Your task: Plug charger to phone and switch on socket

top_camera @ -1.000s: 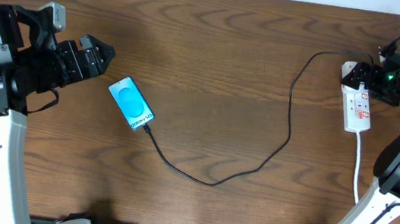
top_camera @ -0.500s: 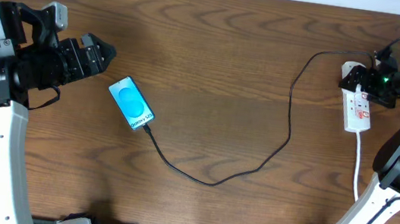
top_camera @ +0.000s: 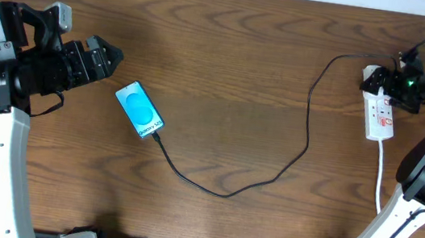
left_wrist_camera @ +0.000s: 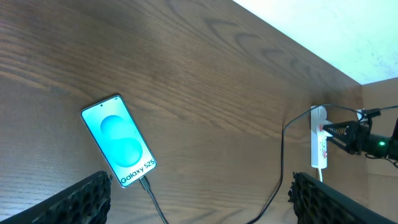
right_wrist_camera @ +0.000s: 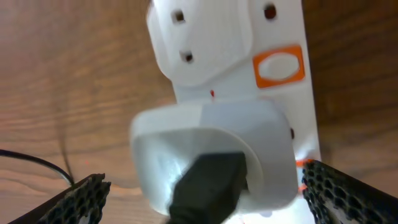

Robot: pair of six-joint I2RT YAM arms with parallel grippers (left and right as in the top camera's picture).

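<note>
- Phone (top_camera: 140, 110) is lying flat on the left half of the bench (top_camera: 242, 74), screen up and lit cyan, turned at an angle.
- The charger (top_camera: 308, 131) tip is in the phone's bottom edge; I can see that clearly on the left wrist cam. From there the thin black lead loops toward me, then climbs back to the far end of the socket (top_camera: 380, 114).
- The socket sits at the far right edge of the bench, well apart from the phone.
- Left end effector (top_camera: 110, 59) hangs just up and left of the phone, not touching it. Its fingers (left_wrist_camera: 81, 199) are spread wide with nothing between them.
- Right end effector (top_camera: 394, 84) is right over the far end of the socket.
- On the right wrist cam its fingers (right_wrist_camera: 348, 193) are wide apart, with a white plug (right_wrist_camera: 211, 140) between them, seated in the strip, the black lead coming out of it. I can't tell whether either finger touches it.
- An orange-rimmed switch (right_wrist_camera: 278, 65) shows beside that plug; I can't tell its position.
</note>
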